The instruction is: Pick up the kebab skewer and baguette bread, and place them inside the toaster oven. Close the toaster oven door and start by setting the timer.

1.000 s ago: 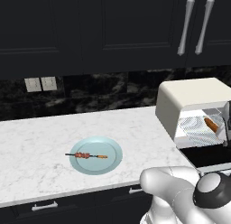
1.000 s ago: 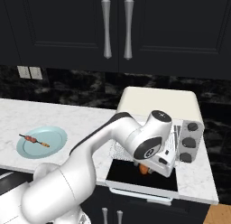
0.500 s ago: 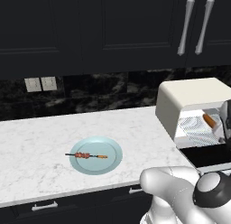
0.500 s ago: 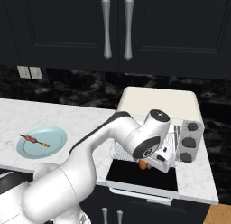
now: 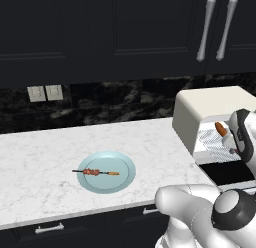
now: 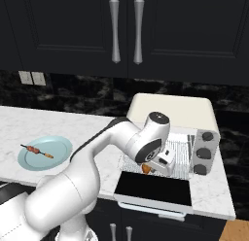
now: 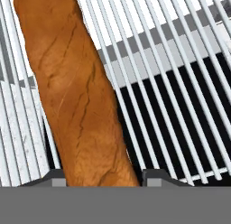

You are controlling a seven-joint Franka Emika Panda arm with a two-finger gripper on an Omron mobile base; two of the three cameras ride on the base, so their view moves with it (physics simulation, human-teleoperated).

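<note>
While your white arm reaches into the cream rounded toaster oven (image 6: pixel 170 113), its two-finger gripper (image 7: pixel 101 175) is closed on the long orange-brown baguette bread (image 7: pixel 74 87), one dark fingertip on each side of the loaf's near end. You will find the loaf lying over the silver wire rack (image 7: pixel 171 83) inside the oven; whether it rests on the bars cannot be told. Note the dark glass toaster oven door (image 6: pixel 153 189) folded down flat at the counter's near edge. You have the thin kebab skewer with reddish and orange chunks (image 5: pixel 96 172) on the round light blue plate (image 5: pixel 125 179), well to the left of the oven. Both stand on a white marbled countertop (image 5: pixel 50 152). Behind it runs a black marbled backsplash (image 5: pixel 115 99) carrying two pale wall switches (image 5: pixel 46 93). Above hang black cabinets with silver bar handles (image 6: pixel 126 31).
</note>
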